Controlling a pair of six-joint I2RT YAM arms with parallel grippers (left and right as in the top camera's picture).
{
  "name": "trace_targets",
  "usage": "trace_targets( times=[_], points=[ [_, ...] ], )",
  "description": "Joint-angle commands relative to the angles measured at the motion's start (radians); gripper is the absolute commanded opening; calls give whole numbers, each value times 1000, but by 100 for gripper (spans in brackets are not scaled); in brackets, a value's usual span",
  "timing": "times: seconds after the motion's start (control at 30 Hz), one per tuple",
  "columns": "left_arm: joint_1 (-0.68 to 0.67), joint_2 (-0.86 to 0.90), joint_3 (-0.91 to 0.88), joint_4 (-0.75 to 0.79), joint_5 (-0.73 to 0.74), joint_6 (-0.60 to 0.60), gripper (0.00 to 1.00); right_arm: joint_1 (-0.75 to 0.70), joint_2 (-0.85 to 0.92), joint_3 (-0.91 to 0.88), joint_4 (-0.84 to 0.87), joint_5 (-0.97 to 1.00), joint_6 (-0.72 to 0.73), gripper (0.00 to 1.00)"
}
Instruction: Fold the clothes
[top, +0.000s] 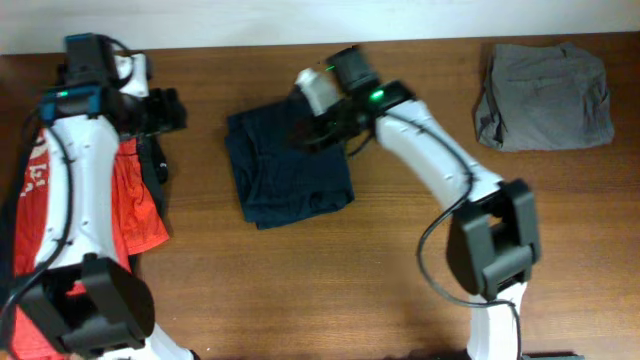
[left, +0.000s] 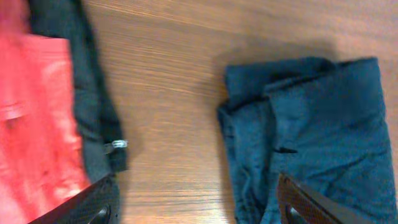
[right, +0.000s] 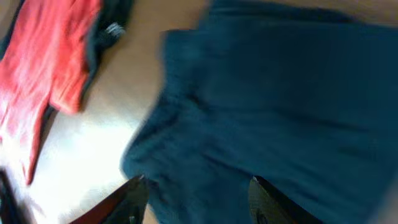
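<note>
Two grippers, both jaws apart: right gripper (right: 198, 190) over navy garment (top: 290, 175); left gripper (left: 196, 202) beside red garment (top: 140, 205).

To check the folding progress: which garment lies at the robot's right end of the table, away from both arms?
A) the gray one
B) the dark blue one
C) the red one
A: the gray garment lies there alone, while the right tool is over the dark blue garment.
</note>
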Motion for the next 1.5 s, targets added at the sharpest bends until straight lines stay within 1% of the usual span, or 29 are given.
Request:
trace_targets(
  times=[0.0, 0.07, 0.17, 0.27, 0.3, 0.33, 0.37, 0.4, 0.43, 0.47, 0.53, 0.57, 0.63, 0.73, 0.83, 0.9, 1.03, 1.27, 1.47],
  points=[
    [-55, 61, 8, 3, 4, 45, 80, -109, -40, 17, -60, -3, -6, 62],
    [-77, 90, 8, 2, 6, 63, 80, -164, -35, 17, -97, -14, -58, 68],
    [-119, 150, 8, 2, 53, 122, 80, -224, -13, 16, -150, -37, -127, 73],
    [-143, 194, 8, 3, 86, 164, 79, -247, -1, 16, -176, -76, -149, 73],
    [-150, 211, 8, 2, 90, 174, 76, -247, 0, 16, -185, -93, -157, 72],
    [-154, 224, 8, 2, 89, 175, 75, -243, 0, 16, -212, -120, -171, 66],
    [-154, 232, 8, 3, 85, 175, 74, -237, 0, 16, -224, -125, -177, 62],
    [-149, 238, 8, 13, 83, 174, 73, -229, 0, 16, -252, -129, -178, 49],
    [-138, 238, 8, 43, 84, 167, 73, -218, 0, 16, -286, -138, -178, 18],
    [-129, 237, 10, 65, 83, 163, 73, -207, 0, 16, -313, -148, -178, 4],
    [-109, 237, 17, 97, 84, 132, 73, -182, 0, 16, -350, -162, -177, 4],
    [-82, 237, 18, 127, 84, 90, 73, -157, 0, 16, -367, -165, -177, 4],
    [-61, 237, 18, 143, 84, 69, 73, -122, 2, 16, -369, -159, -178, 4],
    [-23, 238, 17, 148, 84, 55, 73, -46, 23, 14, -370, -58, -160, 4],
    [-20, 238, 17, 142, 84, 56, 73, 0, 56, -8, -359, 64, -151, 4],
    [-20, 238, 17, 143, 83, 56, 73, 11, 78, -24, -335, 111, -151, 4],
    [-20, 238, 17, 142, 83, 56, 73, 8, 140, -48, -275, 177, -151, 4],
    [-21, 238, 17, 142, 83, 56, 73, -24, 203, -61, -251, 249, -151, 4],
    [-21, 238, 17, 143, 83, 56, 73, -146, 219, -63, -127, 446, -152, 4]
  ],
)
